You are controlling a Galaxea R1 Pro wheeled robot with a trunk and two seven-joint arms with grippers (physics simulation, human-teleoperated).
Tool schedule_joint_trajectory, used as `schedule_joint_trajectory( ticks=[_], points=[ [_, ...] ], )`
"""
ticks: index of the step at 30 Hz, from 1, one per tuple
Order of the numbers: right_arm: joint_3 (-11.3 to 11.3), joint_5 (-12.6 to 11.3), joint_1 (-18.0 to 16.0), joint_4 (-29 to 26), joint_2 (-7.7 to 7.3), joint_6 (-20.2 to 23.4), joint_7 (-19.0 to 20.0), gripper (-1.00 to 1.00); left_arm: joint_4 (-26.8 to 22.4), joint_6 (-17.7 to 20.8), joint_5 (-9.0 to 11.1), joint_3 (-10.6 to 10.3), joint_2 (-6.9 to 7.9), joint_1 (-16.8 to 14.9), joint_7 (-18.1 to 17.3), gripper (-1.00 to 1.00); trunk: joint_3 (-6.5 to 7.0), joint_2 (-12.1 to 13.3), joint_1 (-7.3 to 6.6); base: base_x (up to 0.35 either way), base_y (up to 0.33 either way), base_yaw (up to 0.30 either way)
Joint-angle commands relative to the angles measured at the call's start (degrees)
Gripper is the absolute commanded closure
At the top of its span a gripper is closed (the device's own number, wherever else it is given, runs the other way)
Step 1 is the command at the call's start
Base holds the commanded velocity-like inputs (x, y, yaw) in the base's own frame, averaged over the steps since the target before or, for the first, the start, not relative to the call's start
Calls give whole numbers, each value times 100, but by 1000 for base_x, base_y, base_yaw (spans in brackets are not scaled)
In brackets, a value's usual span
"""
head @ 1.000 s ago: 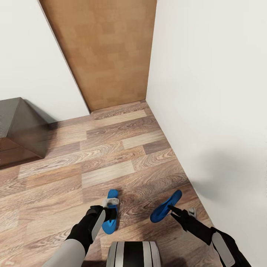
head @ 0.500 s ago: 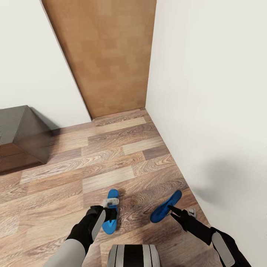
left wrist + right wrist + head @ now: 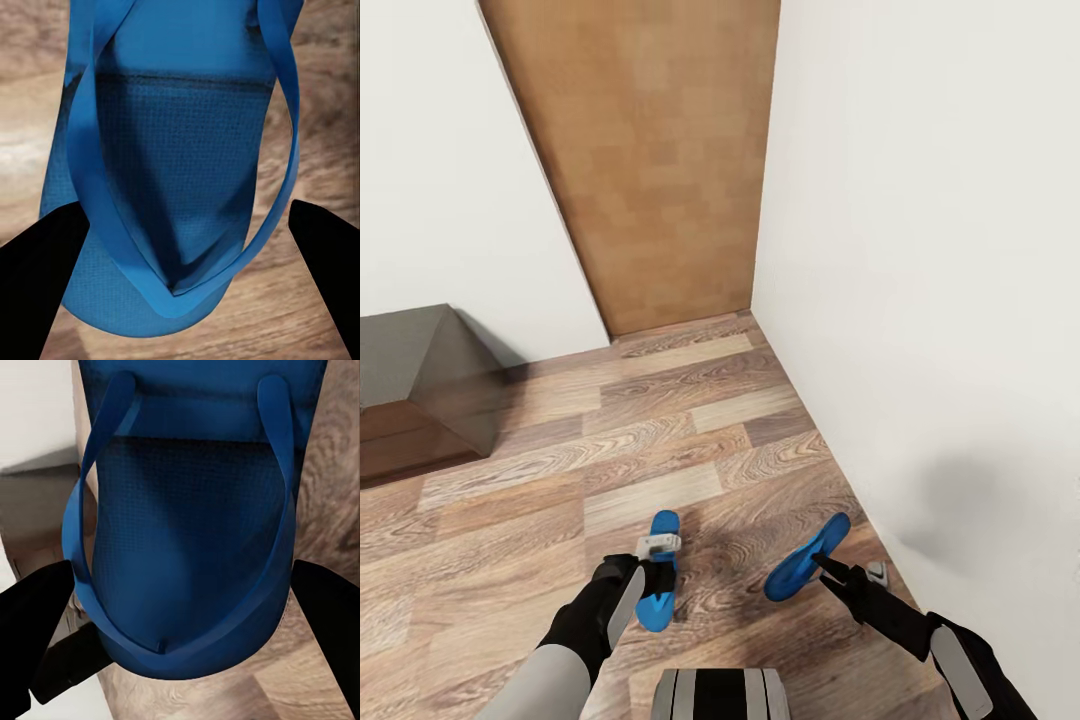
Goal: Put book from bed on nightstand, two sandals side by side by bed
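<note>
Setting: a render of a room corner, seen from the robot's head looking down at a wood-plank floor (image 3: 660,440), with white walls and a brown wooden door (image 3: 650,160) at the far side.
Far left: a low dark brown cabinet (image 3: 420,390) stands against the left wall; it may be a nightstand, but I cannot tell for sure.
Left arm: the left gripper (image 3: 657,565) hangs low at the near left, its jaws closed on one blue sandal (image 3: 660,575).
Left sandal: it lies roughly flat and lengthwise, toe pointing back toward the robot, just above the floor; the left wrist view shows its sole and straps (image 3: 180,187) between the two dark fingers.
Right arm: the right gripper (image 3: 830,568) reaches in from the near right, close to the right wall (image 3: 920,300), its jaws closed on the other blue sandal (image 3: 805,558).
Right sandal: it tilts, heel angled toward the far right; the right wrist view shows its straps and sole (image 3: 187,547) between the fingers.
Spacing: the two sandals are apart, with bare floor between them.
Step in hand: judging by this, the robot is carrying both sandals toward the bed.
Next move: it likely needs to turn or drive until the bed comes into sight, then lower both sandals side by side beside it.
</note>
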Motion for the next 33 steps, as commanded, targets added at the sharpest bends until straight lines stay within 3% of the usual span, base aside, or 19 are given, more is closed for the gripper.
schedule_joint_trajectory(
  ticks=[1, 33],
  points=[
    [-8, -5, -2, 1, 1, 31, 10, 100, -8, 26, 52, 6, -3, 0, 41, 100, 19, 0, -3, 0, 0, 0],
    [8, -5, -2, 1, 2, 15, 10, 100, -8, 21, 52, 9, -3, 0, 41, 100, 728, 43, -86, 0, 0, 0]
  ],
)
